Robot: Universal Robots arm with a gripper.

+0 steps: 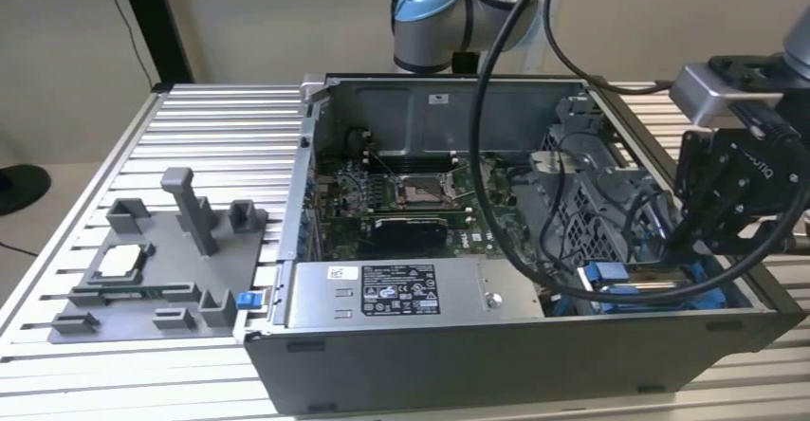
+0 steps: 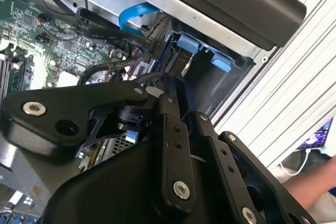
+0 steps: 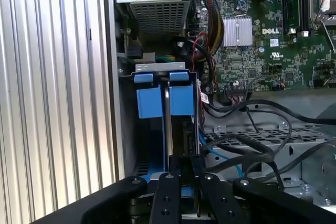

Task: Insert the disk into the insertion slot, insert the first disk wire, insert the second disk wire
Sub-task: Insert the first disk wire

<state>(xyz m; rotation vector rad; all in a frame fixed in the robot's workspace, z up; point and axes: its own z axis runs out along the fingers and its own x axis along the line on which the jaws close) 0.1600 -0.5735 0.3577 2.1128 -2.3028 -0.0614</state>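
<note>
gripper (image 3: 181,165) over insertion slot (image 3: 161,103); exterior view: grey fixture tray (image 1: 152,279)

workshop lab; slatted aluminium bench (image 1: 215,122)

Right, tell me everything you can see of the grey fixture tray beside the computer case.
The grey fixture tray looks like moulded plastic. It lies flat on the ribbed metal table, at the exterior view's left of the open computer case. Upright posts and low blocks rise from its base. A pale square part lies in one recess, and a small blue piece sits at its edge nearest the case.
</note>
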